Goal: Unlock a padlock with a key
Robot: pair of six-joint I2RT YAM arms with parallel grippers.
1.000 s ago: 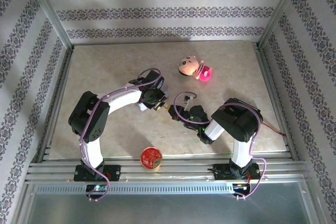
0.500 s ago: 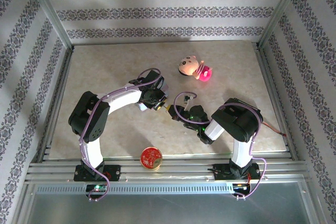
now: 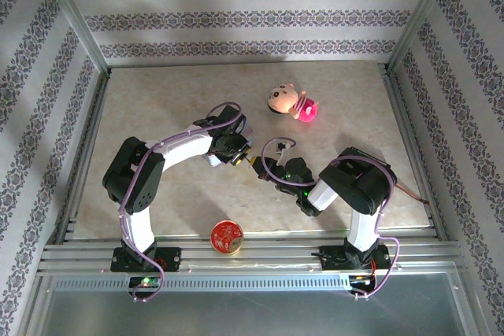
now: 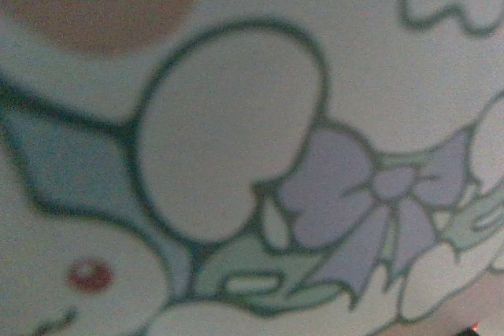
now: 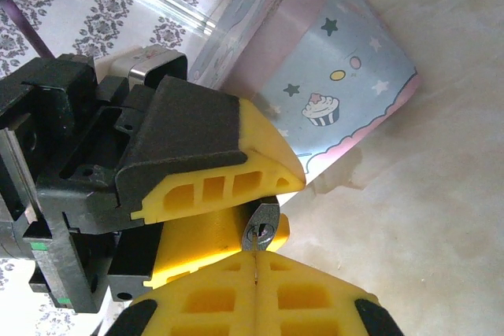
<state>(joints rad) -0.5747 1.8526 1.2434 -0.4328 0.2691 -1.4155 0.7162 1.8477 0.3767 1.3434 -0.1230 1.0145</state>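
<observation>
1. The padlock (image 5: pixel 261 230) is about mid-desk, a little toward the near side, in the gap where my two arms meet. From my right wrist I see only its silvery keyhole end. The rest is hidden by fingers.
2. My left jaws are closed on the padlock. One yellow finger (image 5: pixel 236 167) lies over it and the other under it, and both seem to touch it.
3. The key (image 5: pixel 256 264) is a thin grey sliver seen edge-on. It runs from the keyhole down into the seam of my right jaws. I cannot tell how far it sits in the keyhole.
4. My right jaws are closed, with their yellow fingers (image 5: pixel 209 304) pressed together and only that sliver between them. The tips are close up to the padlock.
5. The blue tin (image 5: pixel 339 68) lies on the desk (image 3: pixel 157 100) just beyond my left fingers. It is pale blue with a pink band, stars and a cupcake. In the top view a corner of it pokes out on the left of my left jaws, under the arm. My left wrist camera is right up against its print, which shows a blurred rabbit outline and a lilac bow.
6. The doll (image 3: pixel 287 101) lies on the desk far and right of the padlock, well apart from both arms.
7. The red tin (image 3: pixel 226 237) sits at the near edge of the desk between my two bases, closer to the left one.
</observation>
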